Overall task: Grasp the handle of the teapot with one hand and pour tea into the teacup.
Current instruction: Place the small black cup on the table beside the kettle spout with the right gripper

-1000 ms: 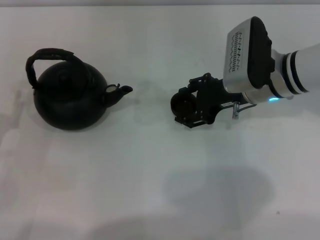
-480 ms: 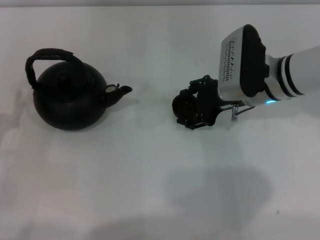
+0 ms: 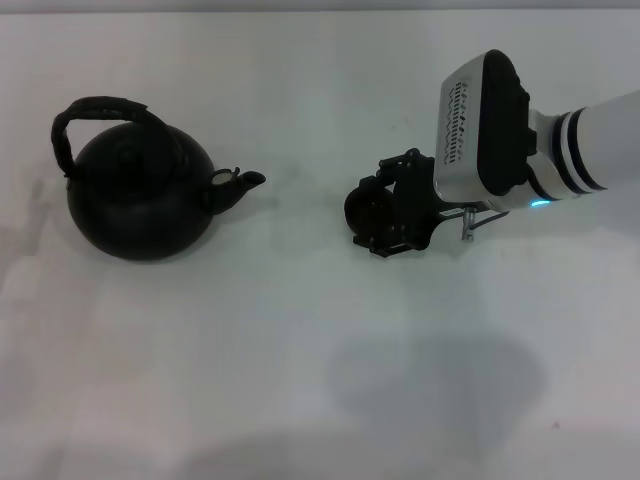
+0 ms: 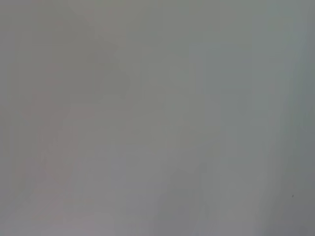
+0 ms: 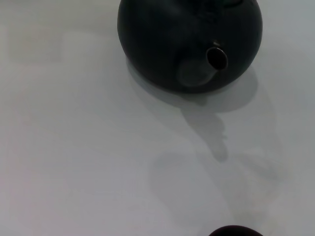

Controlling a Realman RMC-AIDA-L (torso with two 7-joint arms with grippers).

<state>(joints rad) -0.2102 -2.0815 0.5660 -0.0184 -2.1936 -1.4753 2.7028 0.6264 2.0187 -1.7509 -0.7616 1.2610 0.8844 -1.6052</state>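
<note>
Where right pincer [image 3: 378,217] reaches: teacup [image 3: 362,207].

Right gripper [image 3: 385,215] low, reaching leftward — left unseen.

A plain white counter [image 3: 300,380] fills the view, evenly lit from above. Soft grey shadows pool toward its near edge. A thin darker strip runs along its far edge.

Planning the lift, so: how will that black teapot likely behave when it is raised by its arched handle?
The teapot looks big and round-bellied, so probably heavy. Held only by the arched handle on top, it may swing. The handle looks rough and wrapped, so probably not slippery. The right gripper is by the teacup.
</note>
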